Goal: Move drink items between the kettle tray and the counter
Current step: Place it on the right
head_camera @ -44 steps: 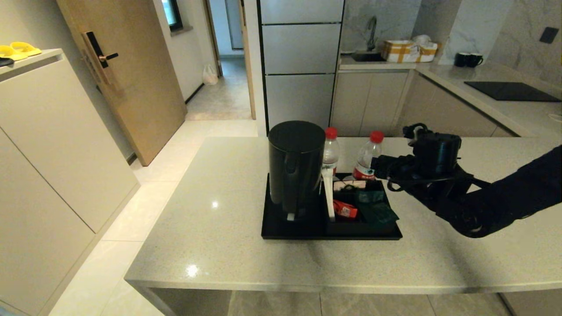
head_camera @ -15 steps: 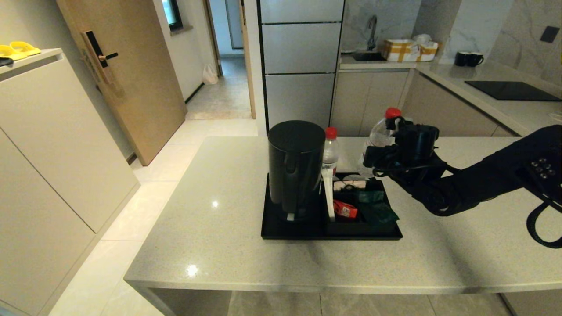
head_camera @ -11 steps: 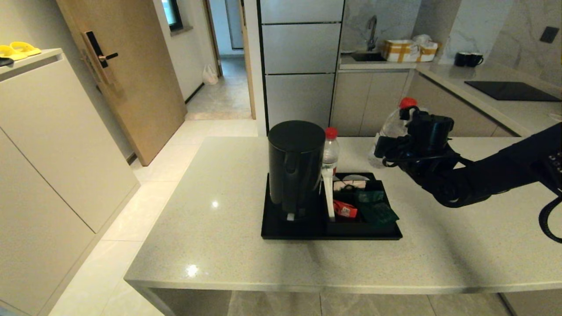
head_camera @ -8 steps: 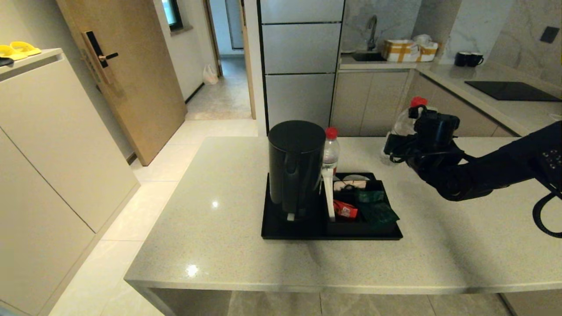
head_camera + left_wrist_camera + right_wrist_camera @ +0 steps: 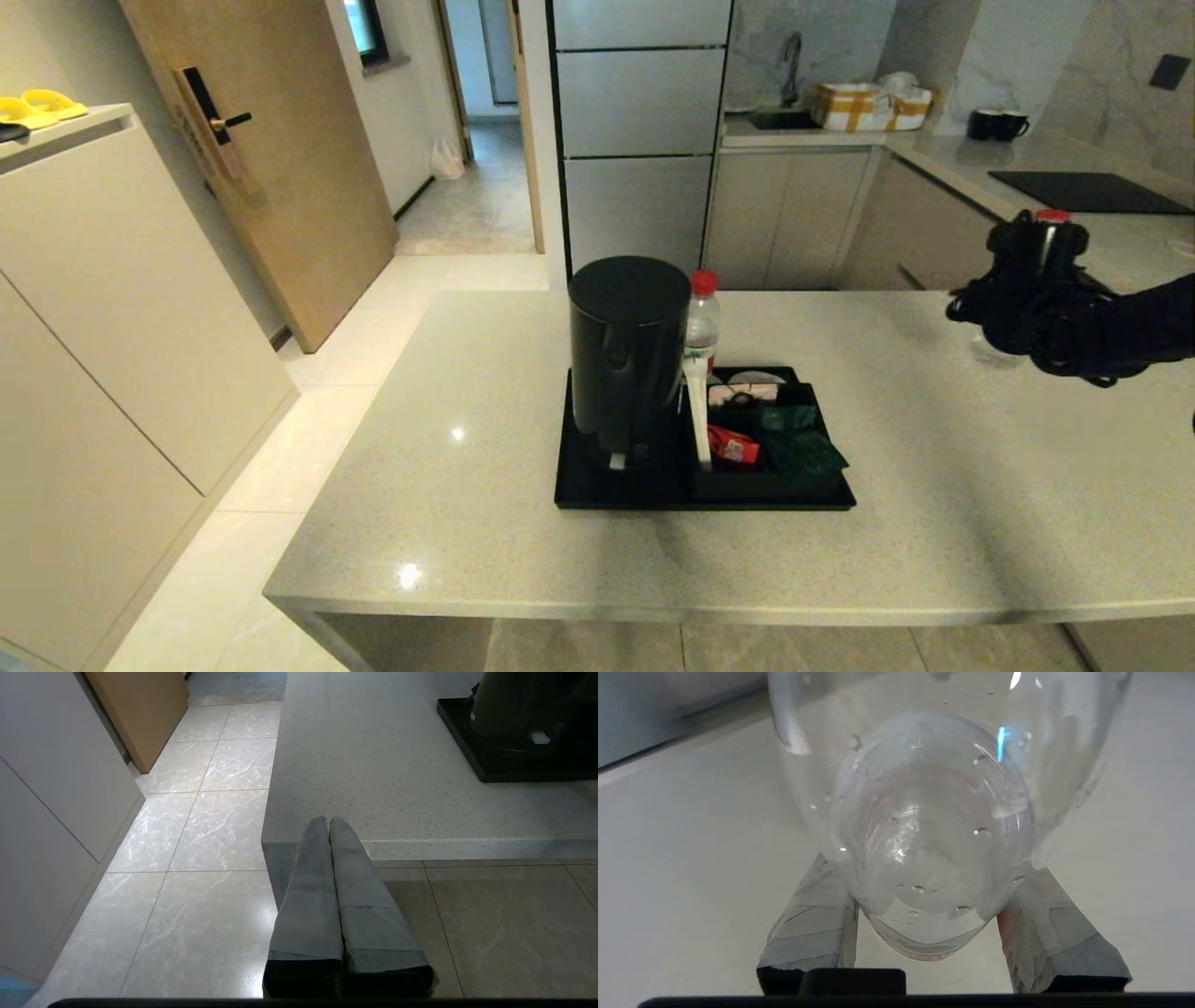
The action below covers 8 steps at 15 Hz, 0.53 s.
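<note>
While your right gripper (image 5: 924, 905) clamps a clear water bottle (image 5: 924, 826) above the counter (image 5: 934, 448), well right of the kettle tray (image 5: 653, 490), you are mid-transfer; next, lower it upright and let go. Your left gripper (image 5: 330, 822), fingers together, idles by the counter's near edge.

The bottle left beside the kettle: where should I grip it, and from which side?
Grip the bottle around its upper body, just under the red cap, coming from the right. The kettle blocks its left, and the sachet box stands before its lower half; only that upper right side is open.
</note>
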### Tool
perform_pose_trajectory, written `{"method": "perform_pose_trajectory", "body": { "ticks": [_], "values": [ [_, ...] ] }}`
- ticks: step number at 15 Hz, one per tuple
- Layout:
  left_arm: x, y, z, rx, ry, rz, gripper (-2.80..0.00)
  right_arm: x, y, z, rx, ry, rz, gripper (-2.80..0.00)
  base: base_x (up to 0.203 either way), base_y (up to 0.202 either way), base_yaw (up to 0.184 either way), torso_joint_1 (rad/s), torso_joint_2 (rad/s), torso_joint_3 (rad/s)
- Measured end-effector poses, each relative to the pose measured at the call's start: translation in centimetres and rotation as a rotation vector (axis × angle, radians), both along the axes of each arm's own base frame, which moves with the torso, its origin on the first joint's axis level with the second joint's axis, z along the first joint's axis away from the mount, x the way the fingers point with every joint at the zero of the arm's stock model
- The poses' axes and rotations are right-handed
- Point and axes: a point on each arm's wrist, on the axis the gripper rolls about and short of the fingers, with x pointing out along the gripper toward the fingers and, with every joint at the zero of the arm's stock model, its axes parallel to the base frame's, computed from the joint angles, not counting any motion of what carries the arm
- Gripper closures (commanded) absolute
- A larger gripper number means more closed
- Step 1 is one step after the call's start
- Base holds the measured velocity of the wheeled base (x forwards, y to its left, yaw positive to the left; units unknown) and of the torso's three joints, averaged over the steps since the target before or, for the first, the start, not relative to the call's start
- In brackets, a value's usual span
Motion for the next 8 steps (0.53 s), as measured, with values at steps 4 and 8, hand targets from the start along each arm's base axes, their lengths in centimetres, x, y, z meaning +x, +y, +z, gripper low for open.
{"method": "perform_pose_trajectory", "body": {
  "ticks": [4, 8],
  "values": [
    [0.0, 0.0, 0.0, 0.0, 0.0, 0.0, 0.0, -0.2, -6.4, 1.0, -0.023, 0.069, -0.246, 0.0, 0.0, 0.0, 0.0, 0.0, 0.0, 0.0],
    [0.0, 0.0, 0.0, 0.0, 0.0, -0.001, 0.0, 0.0, -10.8, -0.7, -0.011, 0.171, -0.35, 0.0, 0.0, 0.0, 0.0, 0.0, 0.0, 0.0]
  ]
}}
